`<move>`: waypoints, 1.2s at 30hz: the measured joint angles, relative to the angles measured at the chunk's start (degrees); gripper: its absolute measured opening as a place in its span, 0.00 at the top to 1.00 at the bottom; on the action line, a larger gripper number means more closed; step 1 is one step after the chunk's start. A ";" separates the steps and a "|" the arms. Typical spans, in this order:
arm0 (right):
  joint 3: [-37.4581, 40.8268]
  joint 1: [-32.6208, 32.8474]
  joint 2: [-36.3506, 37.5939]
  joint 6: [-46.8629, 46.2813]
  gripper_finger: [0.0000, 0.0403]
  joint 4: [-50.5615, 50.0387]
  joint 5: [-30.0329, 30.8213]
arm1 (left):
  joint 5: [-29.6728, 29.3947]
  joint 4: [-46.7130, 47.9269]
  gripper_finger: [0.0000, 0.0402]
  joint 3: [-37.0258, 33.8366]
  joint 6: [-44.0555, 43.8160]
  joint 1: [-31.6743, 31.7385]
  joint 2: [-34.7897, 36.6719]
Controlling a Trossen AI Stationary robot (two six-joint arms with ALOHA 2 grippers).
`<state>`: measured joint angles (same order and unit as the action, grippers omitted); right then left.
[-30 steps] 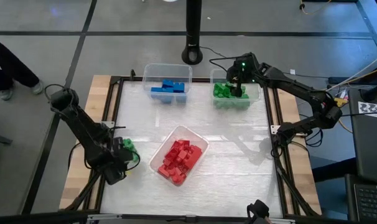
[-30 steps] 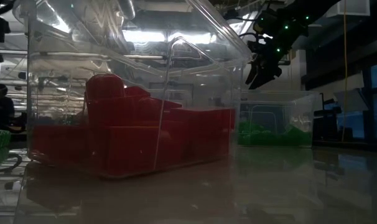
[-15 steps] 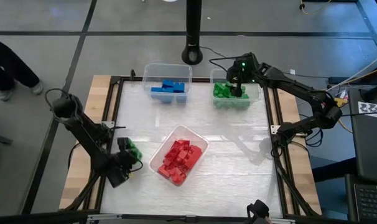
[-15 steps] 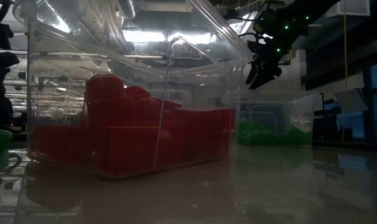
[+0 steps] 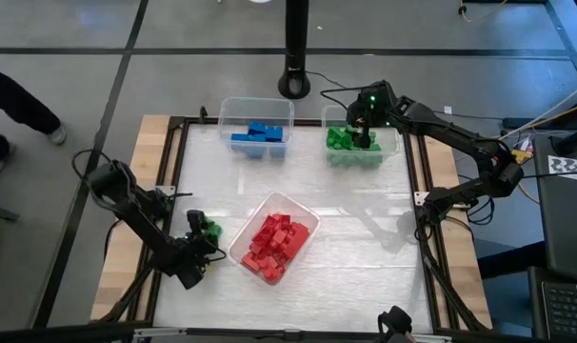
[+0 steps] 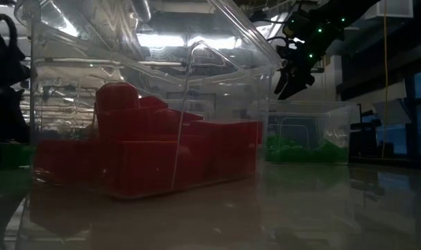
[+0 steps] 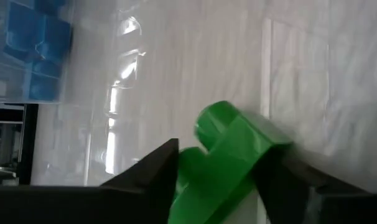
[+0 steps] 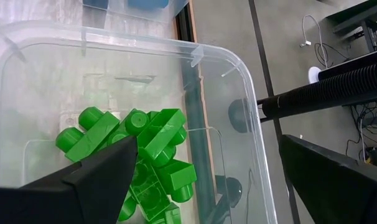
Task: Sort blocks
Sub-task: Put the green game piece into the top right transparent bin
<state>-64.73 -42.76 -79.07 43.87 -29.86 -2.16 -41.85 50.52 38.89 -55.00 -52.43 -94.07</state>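
My left gripper (image 5: 201, 250) has slid toward the red bin (image 5: 298, 215), jaws closing around a green block (image 7: 229, 158) that could slip free.

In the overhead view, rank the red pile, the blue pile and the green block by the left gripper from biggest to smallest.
1. Red pile, clearly largest.
2. Blue pile.
3. Green block at the left gripper, smallest, partly hidden by its fingers.
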 joint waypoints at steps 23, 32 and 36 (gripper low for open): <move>-0.13 0.00 0.48 1.43 0.03 0.04 -0.56 | -0.91 17.55 0.98 11.62 -8.29 6.07 12.09; -3.68 0.04 0.57 1.58 0.03 0.60 -4.99 | -5.33 27.38 0.98 15.11 -14.16 6.41 23.80; -3.93 0.04 0.57 -3.73 0.03 5.06 -7.15 | -14.30 26.11 0.97 16.31 -14.62 6.41 29.72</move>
<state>-68.66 -42.72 -78.50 40.14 -24.81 -9.30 -56.15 76.63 55.21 -69.63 -46.02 -64.35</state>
